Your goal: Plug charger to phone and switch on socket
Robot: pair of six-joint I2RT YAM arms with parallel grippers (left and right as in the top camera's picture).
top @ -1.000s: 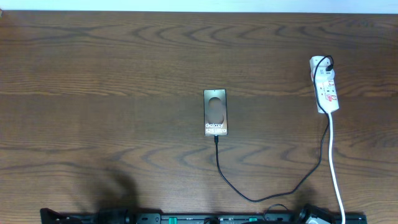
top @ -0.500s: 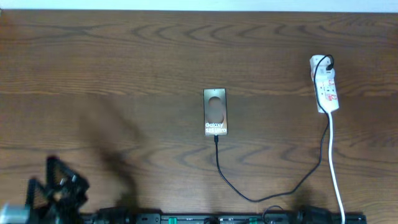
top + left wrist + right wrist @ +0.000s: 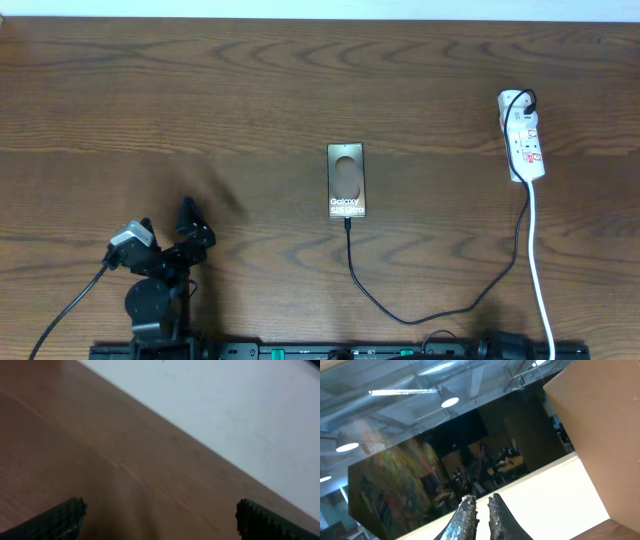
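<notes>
The phone (image 3: 346, 180) lies flat at the table's middle, its "Galaxy" lettering toward the near edge. The charger cable (image 3: 400, 318) runs from the phone's near end in a loop to the right and up to a black plug in the far end of the socket (image 3: 524, 140). Its plug tip (image 3: 348, 222) touches the phone's near edge; I cannot tell whether it is inserted. My left gripper (image 3: 167, 215) is open and empty at the lower left, far from the phone; in the left wrist view (image 3: 157, 515) it shows bare wood. My right gripper (image 3: 481, 502) is shut, empty and points up at the room; it is outside the overhead view.
The socket's white cord (image 3: 538, 280) runs down to the near edge at the right. The black base rail (image 3: 350, 352) lines the near edge. A white wall strip (image 3: 240, 420) borders the table's far side.
My left arm has come into the overhead view at the lower left and moved right and further onto the table. The phone, cable and socket have not moved.
</notes>
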